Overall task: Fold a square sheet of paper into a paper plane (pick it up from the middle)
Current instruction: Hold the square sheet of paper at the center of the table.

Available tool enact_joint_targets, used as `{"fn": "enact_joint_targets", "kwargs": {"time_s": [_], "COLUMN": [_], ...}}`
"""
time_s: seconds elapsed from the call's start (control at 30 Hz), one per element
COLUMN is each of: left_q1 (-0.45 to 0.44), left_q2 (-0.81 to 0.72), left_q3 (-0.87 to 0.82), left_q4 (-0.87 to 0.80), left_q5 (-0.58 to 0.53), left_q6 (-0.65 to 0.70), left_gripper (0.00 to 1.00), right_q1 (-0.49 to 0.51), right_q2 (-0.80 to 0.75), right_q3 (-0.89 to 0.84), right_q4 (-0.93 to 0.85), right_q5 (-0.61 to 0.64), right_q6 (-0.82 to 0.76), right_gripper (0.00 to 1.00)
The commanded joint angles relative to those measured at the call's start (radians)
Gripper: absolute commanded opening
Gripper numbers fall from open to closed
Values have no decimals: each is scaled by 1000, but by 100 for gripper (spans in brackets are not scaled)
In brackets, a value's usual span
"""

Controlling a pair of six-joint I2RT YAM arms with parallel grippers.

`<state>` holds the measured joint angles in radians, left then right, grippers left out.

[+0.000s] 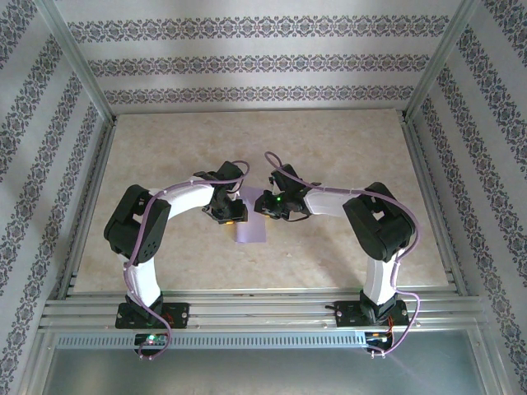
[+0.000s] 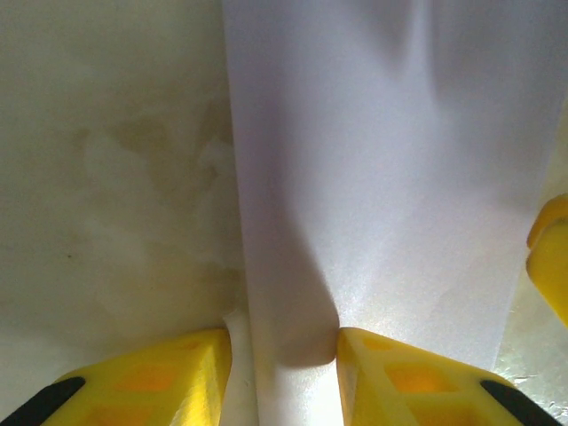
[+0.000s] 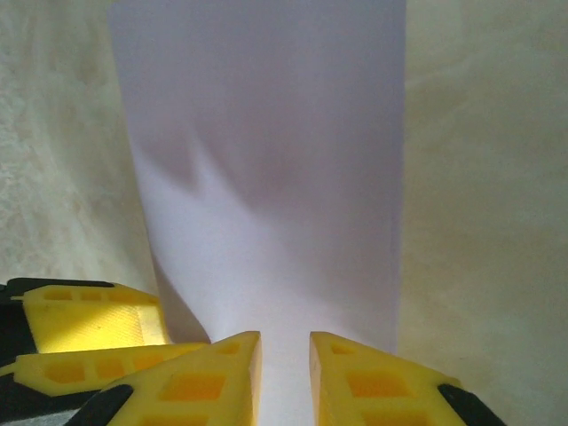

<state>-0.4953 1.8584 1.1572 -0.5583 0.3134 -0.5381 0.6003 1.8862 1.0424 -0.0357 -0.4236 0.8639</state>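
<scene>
The pale marbled worktop (image 1: pixel 165 148) lies inside a framed booth with patterned walls. Two white arms curve in from the near edge, the left arm (image 1: pixel 148 234) and the right arm (image 1: pixel 375 226), and meet at the middle.

Between them lies the sheet of paper (image 1: pixel 249 229), pale lavender. It shows as a long narrow strip rather than a square, so my reading is that it has been folded once in half along its length. No pointed nose and no wings are visible, so the paper plane looks barely begun. The corner folds and wing folds are all left to do.

The left hand (image 1: pixel 228 216) is at the strip's left side. From its own wrist, the left hand (image 2: pixel 284 368) has its yellow fingers (image 2: pixel 390 377) spread, with the paper (image 2: pixel 373 177) running between them.

The right hand (image 1: pixel 270 206) comes in from the other side. In its wrist view, the right hand (image 3: pixel 284 368) has its fingers (image 3: pixel 364 382) nearly together over the paper (image 3: pixel 266 160). I cannot tell whether they are pinching it.
</scene>
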Motion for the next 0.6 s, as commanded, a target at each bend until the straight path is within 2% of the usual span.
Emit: {"fn": "enact_joint_targets", "kwargs": {"time_s": [0.0,0.57], "left_q1": [4,3], "left_q2": [56,71], "left_q3": [2,5], "left_q4": [-20,-17], "left_q5": [-31,-30], "left_q6": [35,29], "left_gripper": [38,39], "right_q1": [10,10], "right_q2": [17,40], "right_q3": [25,32], "right_q4": [-31,-46], "right_q5": [5,-10], "right_q6": [-21,-31], "right_gripper": [22,22]}}
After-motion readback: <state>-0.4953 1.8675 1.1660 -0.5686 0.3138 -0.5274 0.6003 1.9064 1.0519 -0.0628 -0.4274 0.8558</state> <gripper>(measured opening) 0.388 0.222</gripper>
